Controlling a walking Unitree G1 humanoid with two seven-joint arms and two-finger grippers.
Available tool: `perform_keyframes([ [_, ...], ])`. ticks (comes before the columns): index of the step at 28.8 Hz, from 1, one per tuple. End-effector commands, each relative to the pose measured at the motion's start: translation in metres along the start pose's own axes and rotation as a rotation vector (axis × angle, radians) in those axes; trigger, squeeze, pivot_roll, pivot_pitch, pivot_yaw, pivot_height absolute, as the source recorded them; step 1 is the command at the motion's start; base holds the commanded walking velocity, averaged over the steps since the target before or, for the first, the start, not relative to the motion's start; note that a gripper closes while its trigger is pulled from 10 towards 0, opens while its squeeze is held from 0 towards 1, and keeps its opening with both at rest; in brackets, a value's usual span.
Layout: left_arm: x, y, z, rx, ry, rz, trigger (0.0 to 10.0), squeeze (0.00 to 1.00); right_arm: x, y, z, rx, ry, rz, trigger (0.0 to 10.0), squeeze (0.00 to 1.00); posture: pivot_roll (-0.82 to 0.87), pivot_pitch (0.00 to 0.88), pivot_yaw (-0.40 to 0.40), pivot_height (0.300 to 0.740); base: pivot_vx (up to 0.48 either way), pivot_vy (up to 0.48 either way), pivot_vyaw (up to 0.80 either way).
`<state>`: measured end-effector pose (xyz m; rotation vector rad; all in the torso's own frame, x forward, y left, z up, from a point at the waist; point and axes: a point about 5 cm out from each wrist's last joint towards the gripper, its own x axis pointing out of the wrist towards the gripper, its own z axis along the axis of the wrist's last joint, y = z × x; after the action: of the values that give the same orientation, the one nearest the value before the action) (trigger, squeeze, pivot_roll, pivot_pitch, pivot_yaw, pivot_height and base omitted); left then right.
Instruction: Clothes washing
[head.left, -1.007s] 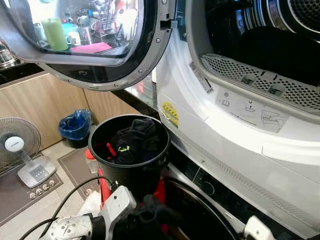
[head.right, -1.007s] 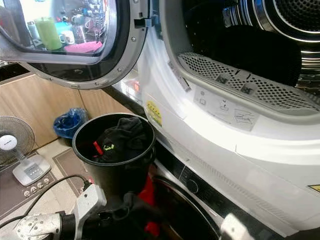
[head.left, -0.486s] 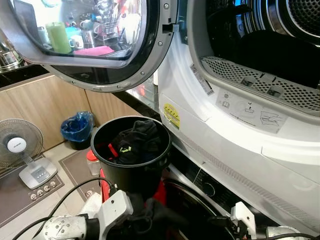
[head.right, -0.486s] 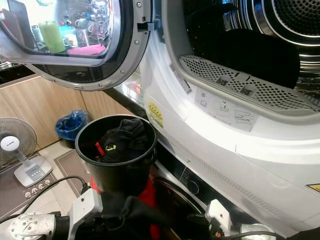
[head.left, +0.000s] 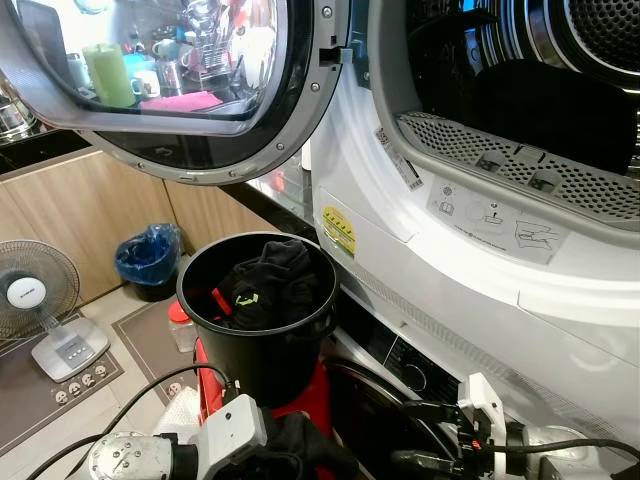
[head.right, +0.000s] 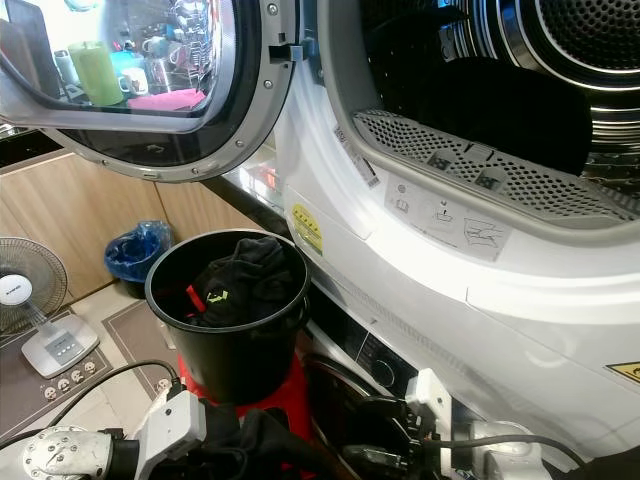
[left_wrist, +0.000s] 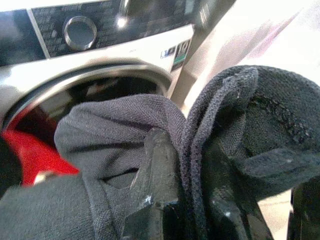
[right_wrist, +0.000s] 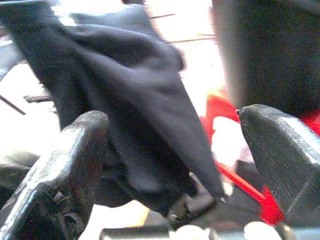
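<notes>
Two risks face you: the left gripper (left_wrist: 200, 200), jaws clamped on the dark garment (left_wrist: 125, 125) just below the black bucket (head.left: 262, 360), holds only a fold that may slip. Your right gripper (right_wrist: 175, 150), jaws apart beside it, could snag the cloth.

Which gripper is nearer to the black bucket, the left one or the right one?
Left. The left gripper, shut on a dark cloth, is just below the bucket. The right gripper, open, is farther to the right, before the lower machine's door.
</notes>
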<state>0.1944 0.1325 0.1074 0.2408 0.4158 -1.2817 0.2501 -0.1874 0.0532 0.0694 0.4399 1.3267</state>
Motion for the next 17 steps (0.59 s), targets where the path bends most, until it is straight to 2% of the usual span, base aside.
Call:
perform_keyframes([
  [1, 0.004, 0.004, 0.007, 0.056, -0.005, -0.011, 0.0, 0.00, 0.011, 0.004, -0.002, -0.034, 0.047, 0.041, 10.0, 1.00, 0.09, 0.071, 0.011, 0.740, 0.000, 0.000, 0.00],
  [5, 0.011, 0.006, 0.011, 0.063, 0.008, -0.011, 0.0, 0.00, 0.026, -0.003, 0.005, -0.050, 0.002, -0.022, 10.0, 1.00, 0.08, 0.069, 0.011, 0.740, 0.000, 0.000, 0.00],
  [8, 0.020, 0.009, 0.012, 0.062, 0.004, 0.013, 0.0, 0.00, 0.040, -0.013, 0.010, -0.070, -0.030, -0.153, 10.0, 1.00, 0.09, 0.064, 0.009, 0.740, 0.000, 0.000, 0.00],
  [12, 0.020, 0.010, 0.007, 0.043, 0.029, 0.036, 0.0, 0.00, 0.044, -0.023, 0.014, -0.088, -0.043, -0.273, 10.0, 1.00, 0.09, 0.059, 0.008, 0.740, 0.000, 0.000, 0.00],
  [13, 0.019, 0.012, 0.007, 0.032, 0.041, 0.049, 0.0, 0.00, 0.044, -0.027, 0.014, -0.116, -0.012, -0.339, 10.0, 1.00, 0.09, 0.055, 0.008, 0.740, 0.000, 0.000, 0.00],
  [15, 0.018, 0.013, 0.006, 0.028, 0.048, 0.058, 0.0, 0.00, 0.043, -0.032, 0.013, -0.125, 0.016, -0.392, 10.0, 1.00, 0.10, 0.054, 0.008, 0.740, 0.000, 0.000, 0.00],
  [17, 0.017, 0.019, 0.006, 0.009, 0.063, 0.118, 0.0, 0.00, 0.045, -0.038, 0.017, -0.109, -0.029, -0.465, 10.0, 1.00, 0.10, 0.046, 0.010, 0.740, 0.000, 0.000, 0.00],
])
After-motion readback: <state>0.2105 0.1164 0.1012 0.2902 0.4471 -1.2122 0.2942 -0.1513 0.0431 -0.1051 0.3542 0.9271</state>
